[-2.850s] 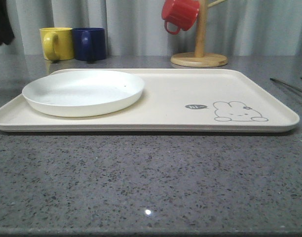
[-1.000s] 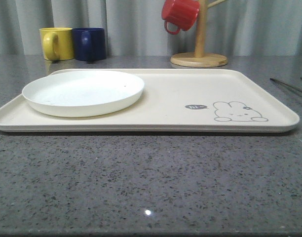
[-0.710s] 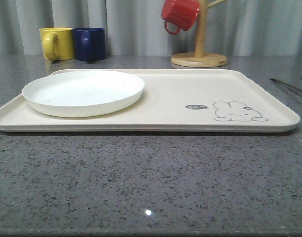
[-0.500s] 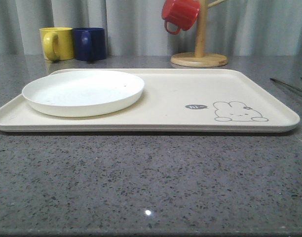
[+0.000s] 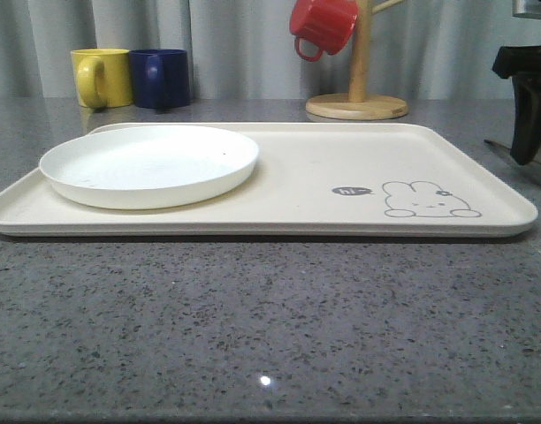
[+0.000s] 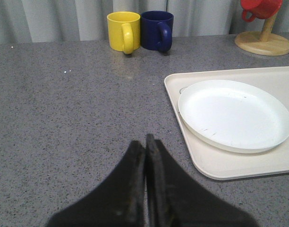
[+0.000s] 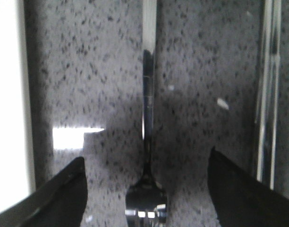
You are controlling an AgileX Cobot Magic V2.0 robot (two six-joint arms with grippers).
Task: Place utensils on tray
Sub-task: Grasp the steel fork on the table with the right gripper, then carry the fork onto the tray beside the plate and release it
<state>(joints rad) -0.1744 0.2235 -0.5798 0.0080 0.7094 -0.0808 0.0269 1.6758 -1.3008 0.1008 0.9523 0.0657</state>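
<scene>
**Three cameras: one low and forward, two on the wrists**

The front camera sits low, facing forward across the tray [image 5: 297, 177]. The left wrist camera looks obliquely from farther off, sharing tray and plate [image 6: 234, 113]. The right wrist camera looks steeply down, close over the countertop [image 7: 97, 71].

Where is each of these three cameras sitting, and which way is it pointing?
Front: low at the table edge, facing forward across the tray and plate; right claw at the right edge.
Left wrist: above the table, left of the tray; shut left claw shows.
Right wrist: straight down on a utensil between open fingers.
Front and left wrist share plate, tray.
</scene>
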